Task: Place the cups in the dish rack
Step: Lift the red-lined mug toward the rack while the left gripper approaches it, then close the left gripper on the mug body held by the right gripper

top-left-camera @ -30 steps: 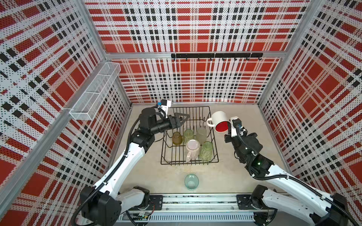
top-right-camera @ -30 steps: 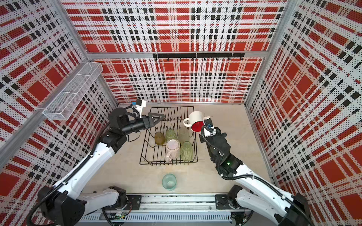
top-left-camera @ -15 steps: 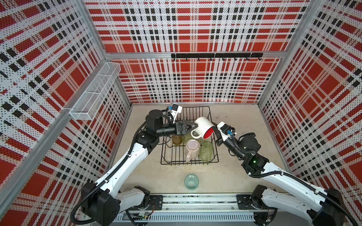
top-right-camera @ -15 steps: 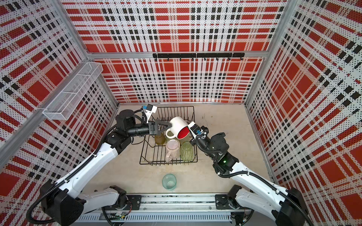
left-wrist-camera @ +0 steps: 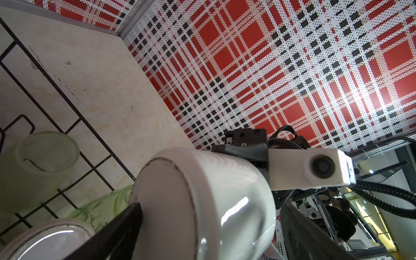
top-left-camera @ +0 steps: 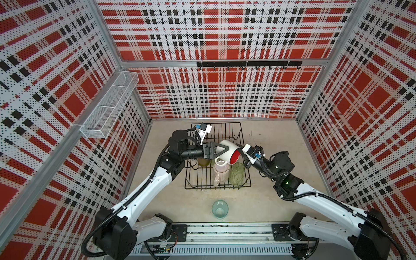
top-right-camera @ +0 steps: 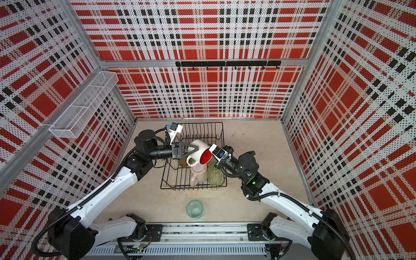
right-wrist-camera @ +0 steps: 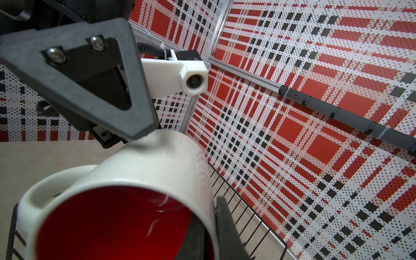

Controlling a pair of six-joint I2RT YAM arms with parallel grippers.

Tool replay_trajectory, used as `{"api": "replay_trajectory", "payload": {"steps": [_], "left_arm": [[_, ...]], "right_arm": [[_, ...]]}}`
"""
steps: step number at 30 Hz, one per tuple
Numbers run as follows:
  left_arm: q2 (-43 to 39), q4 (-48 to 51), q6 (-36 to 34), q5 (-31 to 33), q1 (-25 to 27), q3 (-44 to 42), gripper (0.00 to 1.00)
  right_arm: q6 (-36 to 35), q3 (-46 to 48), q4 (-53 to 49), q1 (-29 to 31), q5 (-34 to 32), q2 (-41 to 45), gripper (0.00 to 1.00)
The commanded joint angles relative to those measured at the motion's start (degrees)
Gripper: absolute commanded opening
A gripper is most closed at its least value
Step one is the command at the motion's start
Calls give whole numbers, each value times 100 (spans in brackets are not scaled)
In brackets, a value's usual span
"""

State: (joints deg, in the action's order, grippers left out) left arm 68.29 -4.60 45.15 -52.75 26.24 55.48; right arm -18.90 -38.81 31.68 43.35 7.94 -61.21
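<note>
Right wrist view alone shows right hand (right-wrist-camera: 209, 229) pinching the red-lined rim of white mug (right-wrist-camera: 157, 157). Left wrist view shows left hand (left-wrist-camera: 213, 225) spread, flanking its base. Dish rack (top-left-camera: 222, 131) lies beneath both hands.

The bench (top-left-camera: 276, 180) is a pale beige, stone-look surface, seen in both top views, with a few small dark marks (top-left-camera: 250, 135) towards the far right. The black wire dish rack (top-left-camera: 217, 188) stands directly on it, in the middle and towards the far side. Well apart from the rack, on the near side, a teal tumbler (top-left-camera: 220, 209) stands upright and alone. A metal rail (top-left-camera: 225, 232) runs along the near edge.
</note>
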Motion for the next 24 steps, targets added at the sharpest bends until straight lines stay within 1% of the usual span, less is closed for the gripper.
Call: {"api": "replay_trajectory", "payload": {"steps": [1, 2, 5, 9, 12, 14, 19, 24], "left_arm": [[-186, -481, 316, -916, 269, -120, 97], [-193, -598, 404, -958, 269, -175, 97], [-235, -988, 721, -1068, 196, -341, 97], [-315, -889, 702, -1027, -84, -444, 99], [-460, -1101, 801, -1130, -234, -602, 99], [-547, -1337, 849, -1263, -110, -661, 98], [-607, -1351, 794, -1386, 76, -737, 98], [-521, -1140, 737, -1345, 3, -728, 98]], "right_arm": [[-114, -220, 1073, 42, 544, -217, 0], [-106, -215, 1193, 42, 743, -258, 0], [-33, -221, 1546, 42, 1052, -363, 0], [39, -238, 1641, 42, 1009, -323, 0], [-60, -156, 1691, 42, 905, -231, 0], [-121, -103, 1718, 42, 893, -131, 0], [-123, 1, 2003, 42, 951, 55, 0], [43, -204, 1747, 42, 1407, 109, 0]]}}
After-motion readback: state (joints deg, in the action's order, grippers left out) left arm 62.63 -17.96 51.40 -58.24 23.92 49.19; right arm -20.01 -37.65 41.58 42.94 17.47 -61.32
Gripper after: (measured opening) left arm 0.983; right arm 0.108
